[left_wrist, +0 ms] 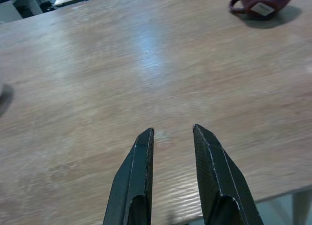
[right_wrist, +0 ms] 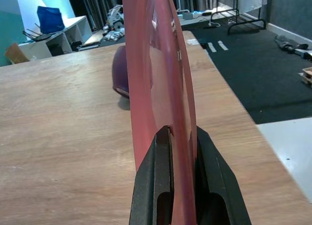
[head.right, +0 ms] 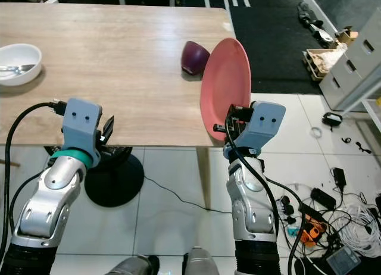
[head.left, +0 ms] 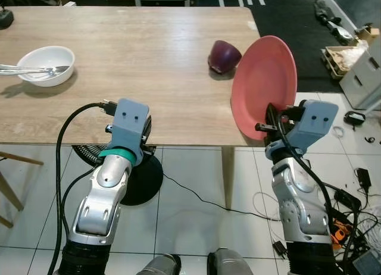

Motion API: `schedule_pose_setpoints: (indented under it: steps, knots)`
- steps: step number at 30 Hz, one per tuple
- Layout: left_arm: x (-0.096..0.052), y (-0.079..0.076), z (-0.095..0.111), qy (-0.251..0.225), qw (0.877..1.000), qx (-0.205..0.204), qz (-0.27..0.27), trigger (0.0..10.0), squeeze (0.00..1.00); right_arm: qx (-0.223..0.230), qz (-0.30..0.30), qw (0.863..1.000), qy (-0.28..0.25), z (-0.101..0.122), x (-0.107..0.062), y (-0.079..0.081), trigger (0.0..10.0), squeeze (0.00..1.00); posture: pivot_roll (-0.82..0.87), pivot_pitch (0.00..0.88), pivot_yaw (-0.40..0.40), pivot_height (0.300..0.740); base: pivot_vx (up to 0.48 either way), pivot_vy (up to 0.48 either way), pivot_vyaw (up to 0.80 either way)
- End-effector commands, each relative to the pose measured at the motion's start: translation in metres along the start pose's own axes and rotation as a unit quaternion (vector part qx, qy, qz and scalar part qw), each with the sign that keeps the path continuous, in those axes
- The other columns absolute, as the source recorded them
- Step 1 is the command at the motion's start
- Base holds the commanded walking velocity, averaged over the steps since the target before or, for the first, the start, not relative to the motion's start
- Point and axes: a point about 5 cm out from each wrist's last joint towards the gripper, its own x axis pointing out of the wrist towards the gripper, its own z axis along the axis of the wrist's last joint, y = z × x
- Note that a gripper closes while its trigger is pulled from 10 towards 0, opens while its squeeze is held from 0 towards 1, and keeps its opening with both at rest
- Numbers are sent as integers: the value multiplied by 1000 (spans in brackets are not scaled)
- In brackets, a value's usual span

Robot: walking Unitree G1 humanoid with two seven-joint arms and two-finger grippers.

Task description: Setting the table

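With the right gripper (right_wrist: 178, 157) fingers clamped on the pink plate (head.left: 265, 84), held on edge over the tabletop (head.left: 149, 66) corner beside the mug (head.left: 223, 56), tilt it flat before lowering; left gripper (left_wrist: 173, 147) fingers stand apart.

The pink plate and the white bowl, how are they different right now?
The pink plate is held up on its edge by the right gripper; the white bowl sits flat on the table. The plate carries nothing, while the bowl has cutlery in it. The plate is by the table's right edge, the bowl far left. Both are round dishes.
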Motion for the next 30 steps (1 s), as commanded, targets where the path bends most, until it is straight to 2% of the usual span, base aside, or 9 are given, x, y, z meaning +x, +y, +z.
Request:
schedule_pose_setpoints:
  steps: [1, 13, 15, 16, 17, 20, 30]
  knots:
    - [1, -1, -3, 7, 1000, 5, -3, 10000, 0, 9, -10, 1000, 24, -11, -2, -3, 10000, 0, -118, 0, 46, 740, 0, 0, 750]
    - [1, 1, -4, 7, 1000, 9, -5, 10000, 0, 22, -19, 999, 26, -11, -2, -4, 10000, 0, -118, 0, 58, 740, 0, 0, 748]
    - [1, 2, -2, 3, 1000, 5, -3, 10000, 0, 50, -35, 997, 36, -13, -1, -7, 10000, 0, -117, 0, 59, 740, 0, 0, 684]
    - [2, 3, -2, 1, 1000, 4, -3, 10000, 0, 80, -51, 994, 47, -15, 0, -11, 10000, 0, -115, 0, 60, 740, 0, 0, 0]
    - [2, 3, -2, 1, 1000, 4, -3, 10000, 0, 80, -51, 994, 47, -15, 0, -11, 10000, 0, -115, 0, 60, 740, 0, 0, 0]
    - [3, 7, -1, 6, 1000, 12, 5, 10000, 0, 123, -75, 988, 62, -17, 2, -17, 10000, 0, -114, 0, 61, 740, 0, 0, -533]
    - [4, 5, -2, 5, 1000, 9, 0, 10000, 0, 106, -74, 990, 62, -16, 3, -19, 10000, 0, -116, 0, 62, 740, 0, 0, -800]
